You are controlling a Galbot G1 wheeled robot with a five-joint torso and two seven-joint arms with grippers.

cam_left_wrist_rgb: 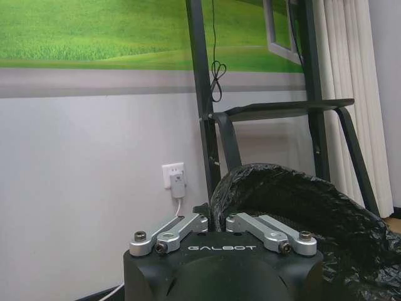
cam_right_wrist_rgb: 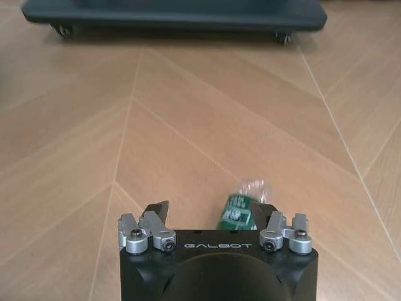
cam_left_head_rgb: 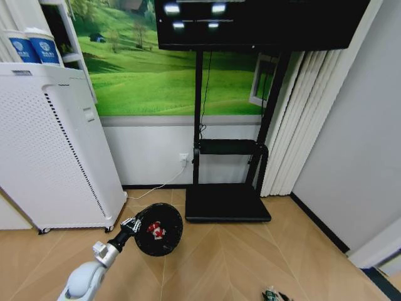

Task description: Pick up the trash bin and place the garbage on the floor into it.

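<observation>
Left end effector [cam_left_head_rgb: 133,224] on trash bin [cam_left_head_rgb: 164,241] (rim)

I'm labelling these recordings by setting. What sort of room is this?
Probably an office or meeting room: a big screen on a wheeled stand, a tall white air purifier, and wood-pattern flooring.

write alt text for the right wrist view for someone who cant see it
The right end effector hangs open just above a wooden herringbone floor, its fingers either side of a small green-and-clear bottle-like piece of garbage lying there. Farther off, the dark wheeled base of a stand crosses the scene.
</observation>
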